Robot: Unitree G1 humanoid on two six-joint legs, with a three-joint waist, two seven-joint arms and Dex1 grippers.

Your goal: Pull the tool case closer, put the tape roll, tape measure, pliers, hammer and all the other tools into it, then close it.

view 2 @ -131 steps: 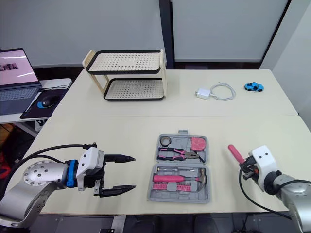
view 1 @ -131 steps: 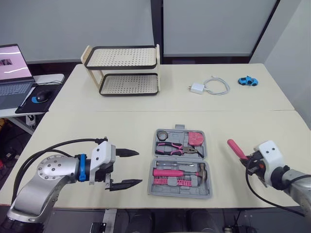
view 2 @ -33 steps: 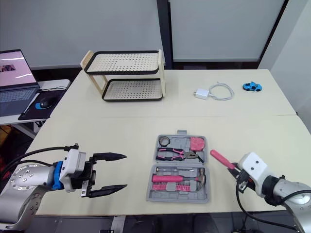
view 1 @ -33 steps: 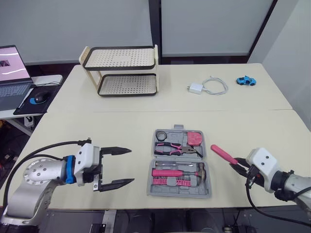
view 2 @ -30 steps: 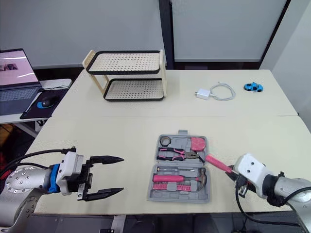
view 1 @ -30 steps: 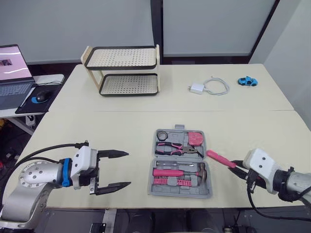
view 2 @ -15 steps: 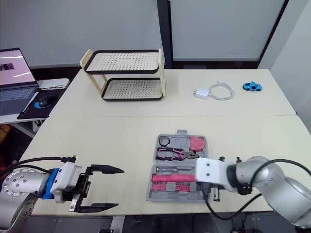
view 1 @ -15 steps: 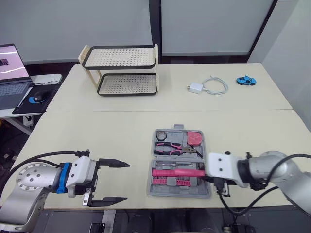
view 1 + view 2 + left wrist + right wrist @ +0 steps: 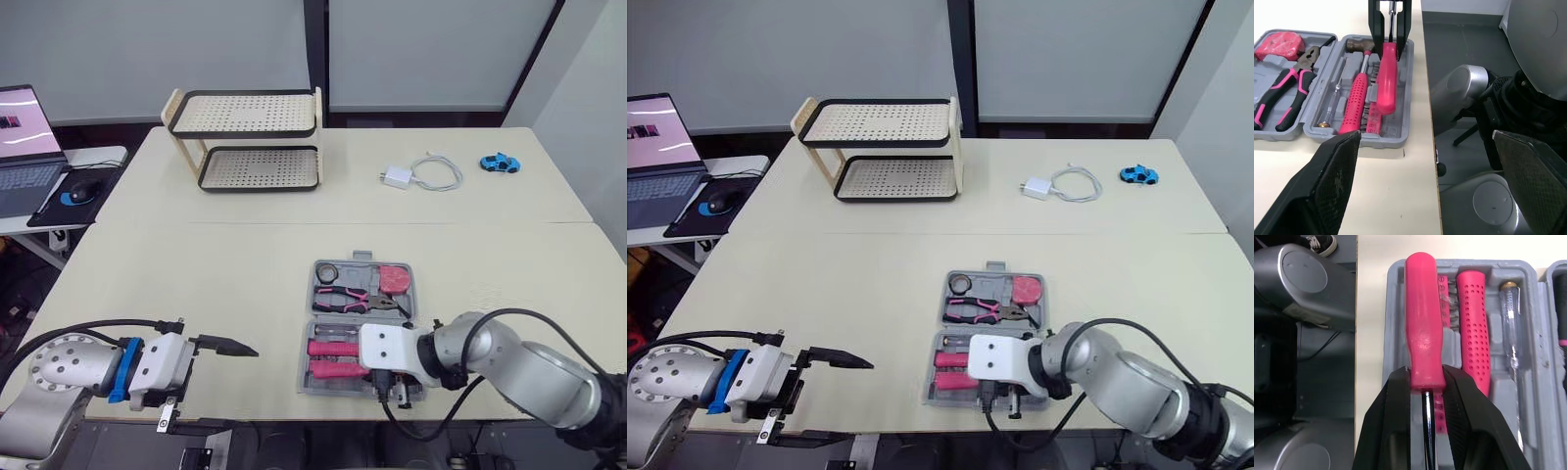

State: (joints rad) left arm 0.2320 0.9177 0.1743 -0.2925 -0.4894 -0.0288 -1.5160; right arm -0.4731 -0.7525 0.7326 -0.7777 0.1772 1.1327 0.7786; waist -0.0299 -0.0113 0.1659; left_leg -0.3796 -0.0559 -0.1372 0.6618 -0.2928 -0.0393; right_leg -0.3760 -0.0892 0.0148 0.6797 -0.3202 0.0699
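Note:
The grey tool case (image 9: 363, 261) lies open at the table's front centre. Its far half holds the tape roll (image 9: 326, 271), the pink tape measure (image 9: 395, 278) and the pliers (image 9: 358, 299). The pink-handled hammer (image 9: 338, 348) lies in the near half. My right gripper (image 9: 1425, 382) is shut on a pink-handled screwdriver (image 9: 1422, 323) where handle meets shaft, holding it lengthwise low over the near half beside the hammer's handle (image 9: 1471, 328). Whether it touches the tray is unclear. My left gripper (image 9: 828, 397) hangs wide open at the front left edge, well left of the case, with nothing between its fingers.
A two-tier perforated rack (image 9: 257, 142) stands at the back left. A white charger with cable (image 9: 421, 174) and a blue toy car (image 9: 500, 163) lie at the back right. A laptop (image 9: 24, 147) sits on a side table at the left. The case lies close to the table's front edge.
My right gripper has swung in from right of the case and carried the screwdriver left, over the near half. My left gripper has drawn back and down toward the front left edge.

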